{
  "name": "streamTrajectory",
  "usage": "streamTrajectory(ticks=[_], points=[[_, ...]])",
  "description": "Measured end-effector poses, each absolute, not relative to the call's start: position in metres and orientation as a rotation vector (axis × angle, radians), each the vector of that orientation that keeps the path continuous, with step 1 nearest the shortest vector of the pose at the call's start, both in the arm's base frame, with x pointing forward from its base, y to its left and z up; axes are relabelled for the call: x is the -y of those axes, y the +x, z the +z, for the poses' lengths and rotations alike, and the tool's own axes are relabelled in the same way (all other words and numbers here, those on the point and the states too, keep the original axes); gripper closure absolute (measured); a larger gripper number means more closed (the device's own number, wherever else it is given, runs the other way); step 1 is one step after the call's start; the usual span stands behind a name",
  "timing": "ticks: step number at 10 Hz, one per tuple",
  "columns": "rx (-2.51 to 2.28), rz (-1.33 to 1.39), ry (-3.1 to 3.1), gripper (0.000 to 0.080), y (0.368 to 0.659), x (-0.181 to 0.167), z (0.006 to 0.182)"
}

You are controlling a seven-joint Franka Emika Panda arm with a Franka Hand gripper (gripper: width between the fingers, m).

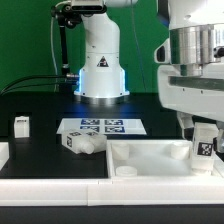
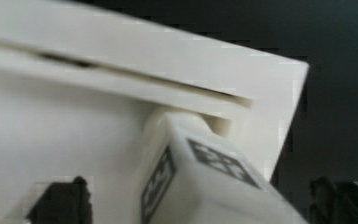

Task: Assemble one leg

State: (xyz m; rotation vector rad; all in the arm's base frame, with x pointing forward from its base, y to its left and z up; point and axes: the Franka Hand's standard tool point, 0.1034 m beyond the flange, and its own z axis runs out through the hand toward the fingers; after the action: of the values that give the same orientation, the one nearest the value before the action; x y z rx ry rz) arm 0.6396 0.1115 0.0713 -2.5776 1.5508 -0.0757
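A leg [image 1: 203, 145], a stubby white post with square tags, stands in the corner of the large flat white piece [image 1: 150, 157] at the exterior view's right. My gripper [image 1: 203, 128] hangs right over it, one finger on each side. In the wrist view the leg [image 2: 202, 165] leans slightly between my dark fingertips [image 2: 60, 200], with a gap showing on both sides, so my gripper [image 2: 197, 202] is open around it. The white piece's edge [image 2: 140, 80] lies beyond the leg.
A second leg [image 1: 80, 143] lies on the black table in front of the marker board [image 1: 100, 127]. A third leg [image 1: 22, 125] lies end-on at the exterior view's left, and a white part [image 1: 3, 152] sits at the left edge. The robot base [image 1: 100, 70] is behind.
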Motion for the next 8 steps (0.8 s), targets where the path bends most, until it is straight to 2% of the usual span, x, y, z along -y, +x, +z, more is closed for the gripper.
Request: streamTrajectory(ticks=[3,7,8], points=[[-1.336,-0.094,-2.710,0.0152,0.6382,-0.1119,0.0708],[-0.597,-0.148,-3.041,0.0150,0.6455,-0.1113,0.0795],[-0.597,-0.148,-3.041,0.0272,0.6454,-0.1104,0.0792]])
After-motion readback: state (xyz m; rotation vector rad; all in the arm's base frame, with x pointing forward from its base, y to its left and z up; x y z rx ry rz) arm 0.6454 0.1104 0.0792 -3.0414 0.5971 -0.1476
